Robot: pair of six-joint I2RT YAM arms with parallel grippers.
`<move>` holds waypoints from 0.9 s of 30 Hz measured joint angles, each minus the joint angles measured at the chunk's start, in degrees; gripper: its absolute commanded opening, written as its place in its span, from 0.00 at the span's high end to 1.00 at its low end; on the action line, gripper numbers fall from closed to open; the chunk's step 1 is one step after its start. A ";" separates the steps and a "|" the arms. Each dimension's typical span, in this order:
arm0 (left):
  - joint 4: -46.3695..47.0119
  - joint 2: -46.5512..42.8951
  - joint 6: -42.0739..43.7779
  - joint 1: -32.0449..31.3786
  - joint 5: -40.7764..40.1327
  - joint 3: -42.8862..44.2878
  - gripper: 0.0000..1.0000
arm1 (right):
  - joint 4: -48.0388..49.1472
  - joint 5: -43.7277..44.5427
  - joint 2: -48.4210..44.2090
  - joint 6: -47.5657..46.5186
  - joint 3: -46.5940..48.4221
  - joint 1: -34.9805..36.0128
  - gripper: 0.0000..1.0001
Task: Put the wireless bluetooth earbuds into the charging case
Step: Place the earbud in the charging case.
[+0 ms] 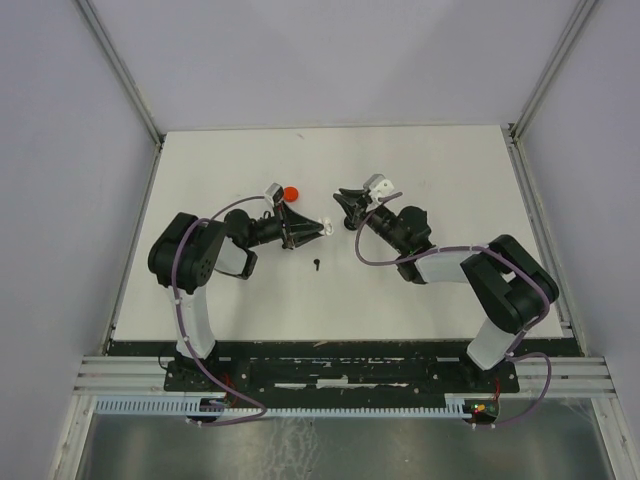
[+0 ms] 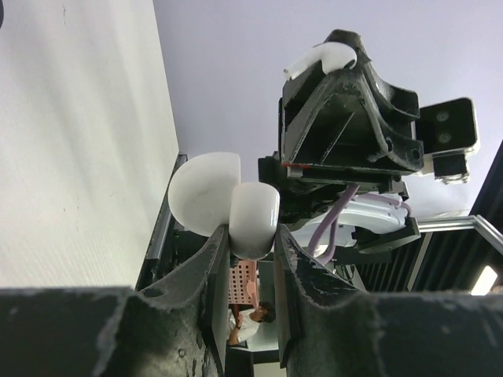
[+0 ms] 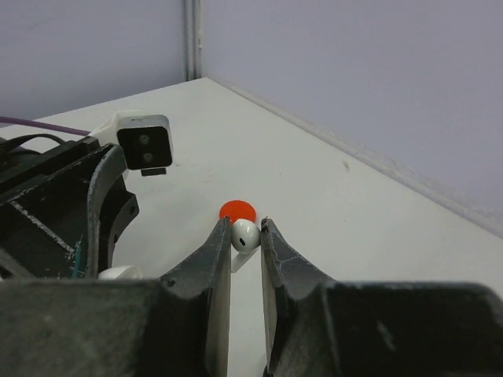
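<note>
1. Both arms meet above the middle of the bench (image 1: pixel 420 180).
2. The left hand (image 2: pixel 251 238) is clamped on the charging case (image 2: pixel 253 216). It holds the case off the bench with the lid (image 2: pixel 203 192) swung open, so that the opposite arm can reach the opening.
3. The right hand (image 3: pixel 245 229) pinches a white earbud (image 3: pixel 246 236) at its fingertips, not yet lined up for insertion.
4. A red disc (image 3: pixel 236 210) lies on the bench far of the left hand.
5. A black earbud (image 1: pixel 316 265) lies loose on the near side, between the arms.
6. No view shows the case sockets. No further earbuds can be located.
</note>
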 measured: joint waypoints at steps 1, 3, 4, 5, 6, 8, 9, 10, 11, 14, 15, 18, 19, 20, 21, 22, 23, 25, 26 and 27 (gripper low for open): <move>0.09 0.00 -0.17 0.00 -0.02 0.00 0.97 | 2.89 -1.73 1.07 -0.35 -0.28 -0.09 0.99; 0.46 0.00 -1.38 0.00 -0.02 0.00 0.97 | 6.19 -4.33 2.29 -0.72 -0.76 -0.37 0.99; 0.70 0.00 -1.86 0.00 -0.02 0.00 0.97 | 7.45 -5.62 2.73 -0.92 -0.87 -0.61 0.99; 0.94 0.00 -2.51 0.00 -0.02 0.00 0.97 | 8.20 -6.60 2.91 -1.03 -0.96 -0.74 0.99; 1.11 0.00 -3.15 0.00 -0.02 0.00 0.97 | 9.09 -7.87 3.04 -1.29 -1.01 -0.87 0.99; 1.22 0.13 -4.24 0.00 -0.04 0.00 0.97 | 10.67 -9.79 3.08 -1.86 -1.07 -1.07 0.99; 1.27 0.28 -4.81 0.00 -0.07 0.00 0.97 | 11.26 -10.88 3.08 -2.34 -1.09 -1.09 0.99; 1.29 0.59 -5.33 0.00 -0.09 0.00 0.97 | 11.89 -11.93 3.08 -2.73 -1.18 -1.09 0.99; 1.27 1.01 -5.99 0.00 -0.11 0.00 0.97 | 12.28 -13.03 3.08 -3.10 -1.33 -1.09 0.99; 1.22 2.01 -7.34 0.00 -0.31 0.00 0.97 | 13.05 -15.65 3.08 -4.20 -1.92 -1.09 0.99; 1.25 2.16 -7.65 0.00 -0.35 0.00 0.97 | 13.29 -16.37 3.08 -4.50 -2.23 -1.09 0.99; 1.27 2.16 -8.13 0.00 -0.39 0.02 0.97 | 13.40 -18.56 3.06 -5.90 -3.30 -1.09 0.99; 1.27 2.16 -8.26 0.00 -0.39 0.02 0.97 | 13.38 -19.21 3.04 -6.34 -3.67 -1.09 0.99; 1.27 2.16 -8.35 0.00 -0.39 0.02 0.97 | 13.33 -19.82 2.99 -6.75 -3.98 -1.09 0.99; 1.27 2.16 -8.46 0.00 -0.39 0.04 0.97 | 13.27 -20.48 2.91 -7.28 -4.28 -1.09 0.99; 1.27 2.16 -8.48 0.00 -0.35 0.07 0.97 | 13.05 -21.16 2.73 -7.82 -4.52 -1.09 0.99; 1.27 2.16 -8.48 0.00 -0.31 0.07 0.97 | 12.96 -21.62 2.60 -8.11 -4.70 -1.09 0.99; 1.27 2.16 -8.46 0.00 0.00 0.15 0.97 | 13.00 -22.47 2.34 -8.83 -5.05 -1.09 0.99; 1.27 2.16 -8.46 0.00 0.07 0.22 0.97 | 13.11 -22.86 2.25 -9.03 -5.29 -1.09 0.99; 1.27 2.16 -8.46 0.00 0.15 0.28 0.97 | 13.18 -23.15 2.21 -9.07 -5.49 -1.09 0.99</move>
